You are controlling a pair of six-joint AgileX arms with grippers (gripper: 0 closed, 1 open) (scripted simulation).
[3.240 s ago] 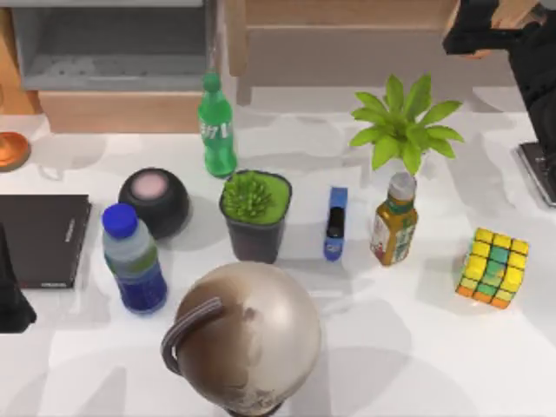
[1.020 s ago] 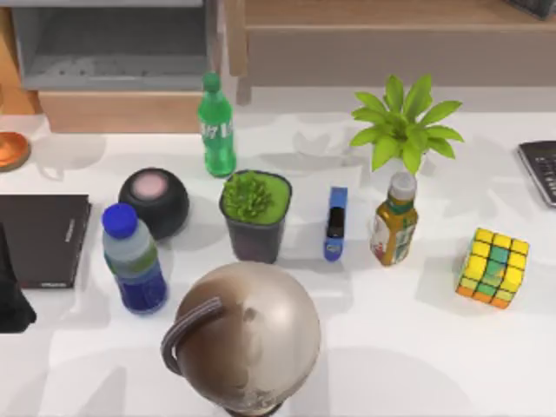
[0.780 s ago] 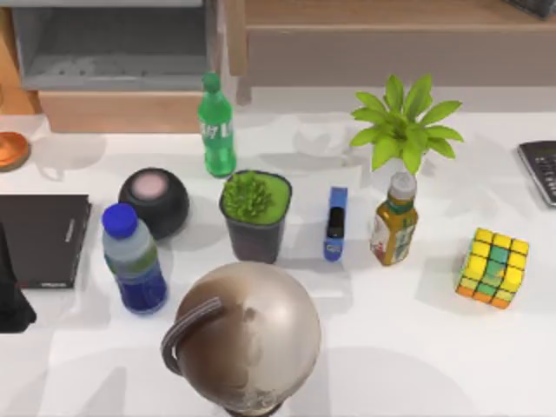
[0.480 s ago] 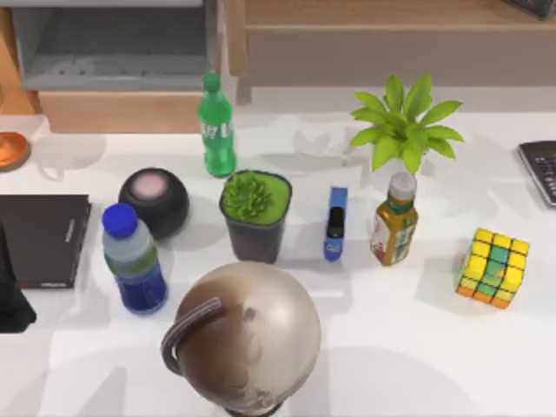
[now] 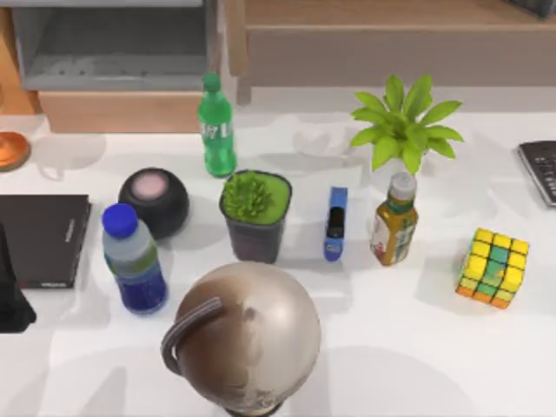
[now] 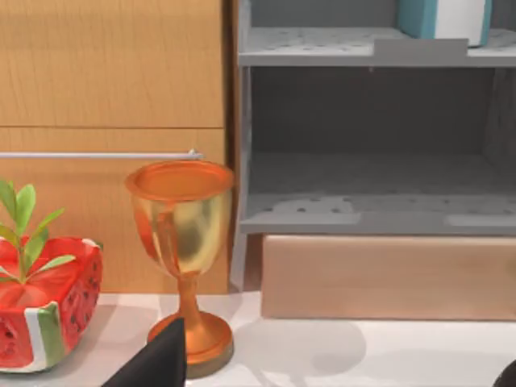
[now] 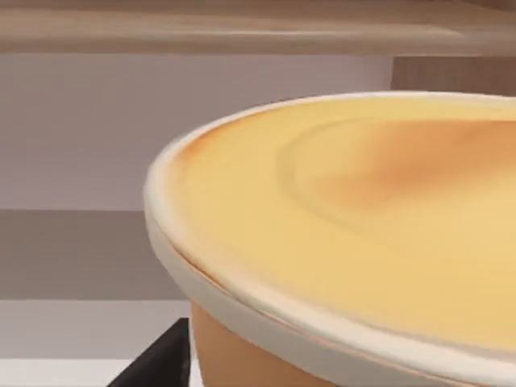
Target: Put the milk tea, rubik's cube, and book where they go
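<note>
Up on the top tier of the grey shelf unit (image 6: 363, 52), as my left wrist view shows it, stands the book (image 6: 443, 16), its teal cover and white page edges upright on the board. I judge that part of the job done, the largest of the three things being housed. The other two are not yet dealt with, and both stand free on the white table (image 5: 400, 347) with nothing holding them. From the top view, the milk tea (image 5: 393, 221) stands upright at about three o'clock from the table's middle, with the leafy plant (image 5: 404, 126) at its twelve o'clock and the blue stapler (image 5: 335, 222) just beside it at nine. The rubik's cube (image 5: 493, 267) sits at the milk tea's four o'clock, apart from it and near the table's right edge. So I reckon one of three is finished and two are left, both on my right arm's side. My left arm (image 5: 9, 295) is parked at the table's nine o'clock edge, beside the thin black book (image 5: 39, 239), and its wrist camera faces an orange goblet (image 6: 181, 234). I cannot tell whether my left gripper (image 6: 157, 367) is spread or pressed together, nor my right gripper (image 7: 157, 363), which sits close against a broad pale-yellow rimmed vessel (image 7: 363, 218).
</note>
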